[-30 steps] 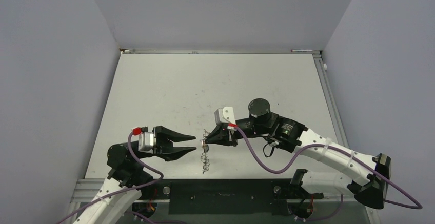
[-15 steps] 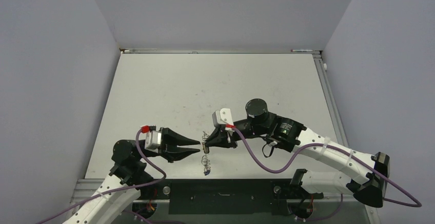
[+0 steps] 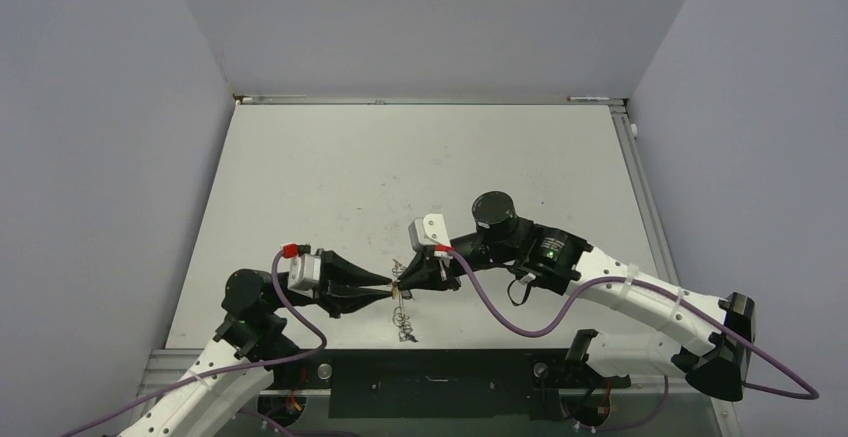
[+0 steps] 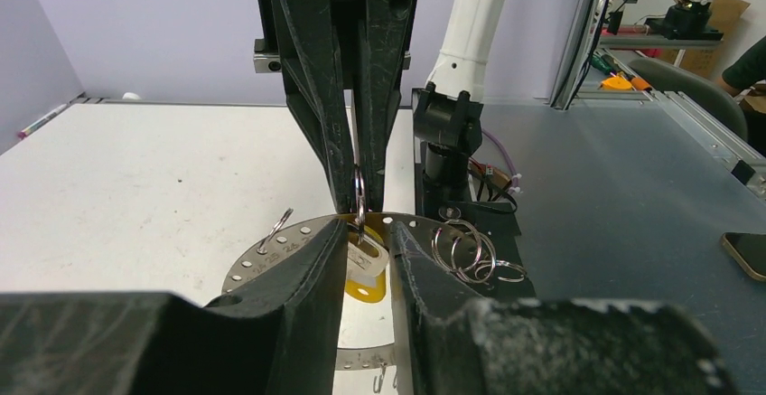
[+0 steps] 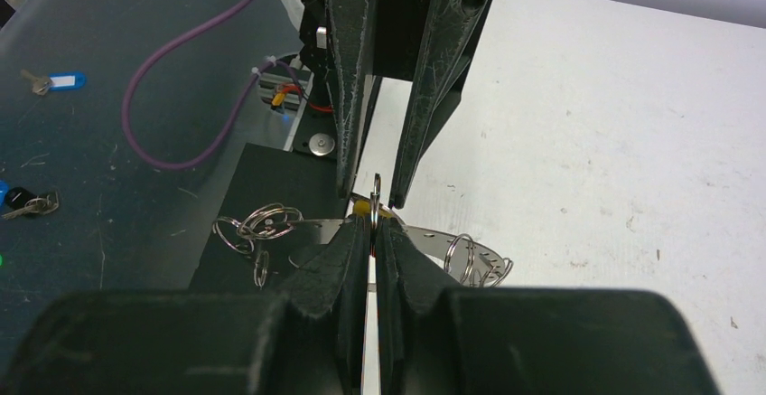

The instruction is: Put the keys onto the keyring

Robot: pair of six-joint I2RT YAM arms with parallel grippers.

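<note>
From above, the left gripper (image 3: 384, 286) and right gripper (image 3: 406, 279) meet tip to tip by the near edge of the white table (image 3: 420, 157), with grey walls (image 3: 100, 157) all round. In the left wrist view, the yellow key (image 4: 359, 286) sits just under the keyring (image 4: 359, 198), between close left fingers, but I cannot tell if they pinch it. In the right wrist view, the right fingers squeeze the keyring tight. Threading seems to be the step, so next the key's hole must meet the ring's end.

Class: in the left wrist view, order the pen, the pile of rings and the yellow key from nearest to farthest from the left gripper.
1. Yellow key, inside the left gripper.
2. Pile of rings, just right.
3. Pen, far left, by the wall.
</note>
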